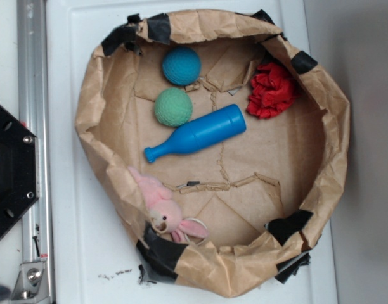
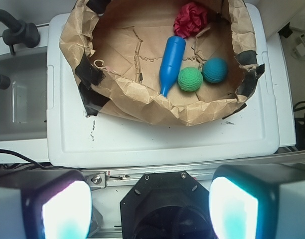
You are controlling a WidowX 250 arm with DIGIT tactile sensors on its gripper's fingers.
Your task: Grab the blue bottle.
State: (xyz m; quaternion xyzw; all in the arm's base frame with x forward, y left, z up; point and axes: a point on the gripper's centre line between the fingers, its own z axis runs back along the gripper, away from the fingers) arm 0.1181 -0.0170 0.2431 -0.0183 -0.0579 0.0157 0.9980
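Note:
The blue bottle (image 1: 197, 135) lies on its side in the middle of a brown paper-lined basin (image 1: 336, 133), its narrow neck pointing to the lower left. In the wrist view the blue bottle (image 2: 171, 62) sits far ahead, neck toward the camera. My gripper (image 2: 150, 209) hangs well back from the basin, over the black robot base (image 2: 167, 209). Its two pale fingertips (image 2: 67, 209) stand wide apart with nothing between them. The gripper does not show in the exterior view.
Beside the bottle lie a green ball (image 1: 174, 106), a teal ball (image 1: 181, 66), a red crumpled cloth (image 1: 272, 90) and a pink plush rabbit (image 1: 162, 209) at the basin's near wall. The basin rests on a white platform (image 1: 80, 240); a metal rail (image 1: 32, 76) runs along it.

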